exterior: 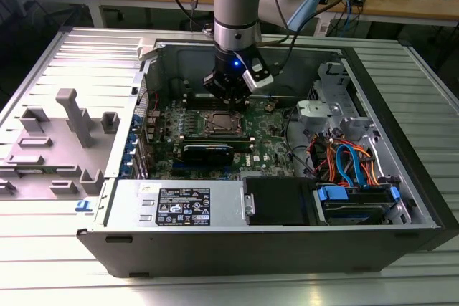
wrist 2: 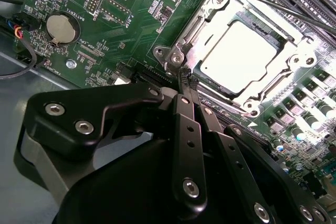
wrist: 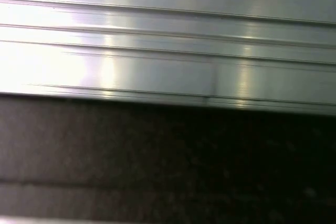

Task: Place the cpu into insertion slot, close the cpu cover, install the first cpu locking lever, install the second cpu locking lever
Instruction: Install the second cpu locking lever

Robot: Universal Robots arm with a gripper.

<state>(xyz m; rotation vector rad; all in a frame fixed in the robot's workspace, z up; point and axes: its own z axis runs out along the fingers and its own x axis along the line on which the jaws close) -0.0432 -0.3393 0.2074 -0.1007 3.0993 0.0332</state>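
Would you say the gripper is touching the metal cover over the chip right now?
Cannot tell. In the second wrist view the gripper, shut, ends right at the corner of the cover over the chip, but no contact or gap shows plainly.

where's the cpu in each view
Exterior view: the cpu sits in the socket on the green motherboard, just below the gripper.
Second wrist view: the cpu is the pale square inside the cpu cover, beyond the gripper.
First wrist view: ribbed metal, no cpu.
Shared landmark: the silver socket frame around the cpu.
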